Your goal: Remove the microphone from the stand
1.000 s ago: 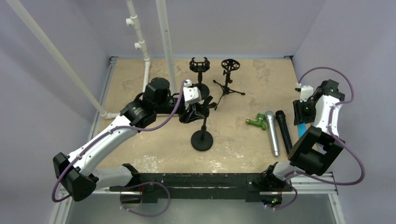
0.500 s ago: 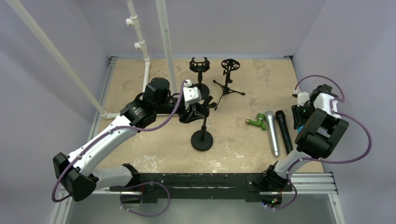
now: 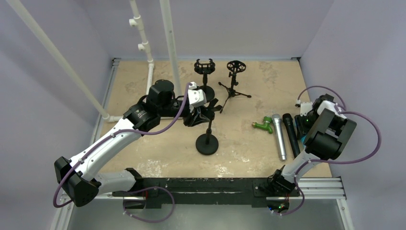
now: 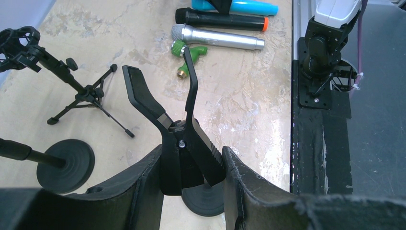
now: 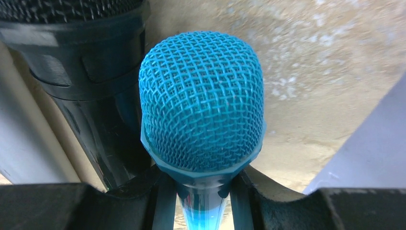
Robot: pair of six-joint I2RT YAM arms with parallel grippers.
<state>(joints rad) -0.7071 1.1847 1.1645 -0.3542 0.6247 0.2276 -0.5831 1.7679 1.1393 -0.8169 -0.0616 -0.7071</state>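
Observation:
The black microphone stand has a round base (image 3: 207, 143) and an empty spring clip (image 4: 184, 143) on top. My left gripper (image 3: 198, 115) is shut on the clip's handles, which show between its fingers in the left wrist view (image 4: 191, 160). My right gripper (image 3: 301, 126) is shut on the neck of a blue microphone (image 5: 201, 100), low over the table at the right, just beside a black microphone (image 3: 290, 134). The blue microphone's body shows at the top of the left wrist view (image 4: 253, 7).
A silver microphone (image 3: 279, 136) and a green tap (image 3: 263, 125) lie left of the black microphone. A shock-mount stand (image 3: 205, 72) and a tripod stand (image 3: 233, 81) are at the back. White pipes (image 3: 170, 43) rise at the back left.
My right arm has folded down, bringing the blue microphone low beside the black one. My left arm and the stand have not moved.

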